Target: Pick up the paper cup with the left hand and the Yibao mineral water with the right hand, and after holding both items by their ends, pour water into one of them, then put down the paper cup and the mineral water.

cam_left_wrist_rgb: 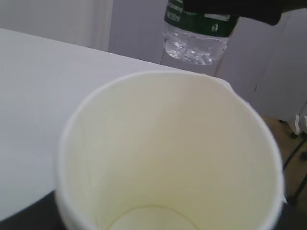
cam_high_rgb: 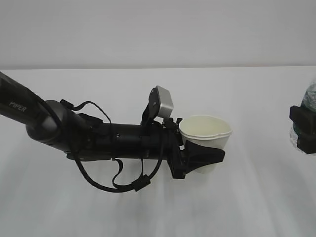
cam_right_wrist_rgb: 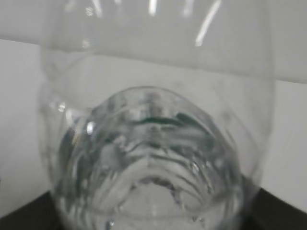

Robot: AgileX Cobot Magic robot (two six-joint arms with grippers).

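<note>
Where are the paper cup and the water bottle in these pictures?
paper cup [cam_high_rgb: 210,129], exterior view, on its pale inner wall below the rim.
water bottle [cam_left_wrist_rgb: 199,44], left wrist view, on the clear ribbed part under the green label.

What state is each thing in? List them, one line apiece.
Paper cup: upright, empty, held off the table.
Left end effector: closed around the cup's lower half.
Yibao mineral water: held, cut off by the frame edge.
Right end effector: clamped on the bottle.

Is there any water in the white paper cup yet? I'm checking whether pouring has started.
No: the left wrist view looks straight into the white paper cup, and its cream inside looks dry down to the bottom.
</note>
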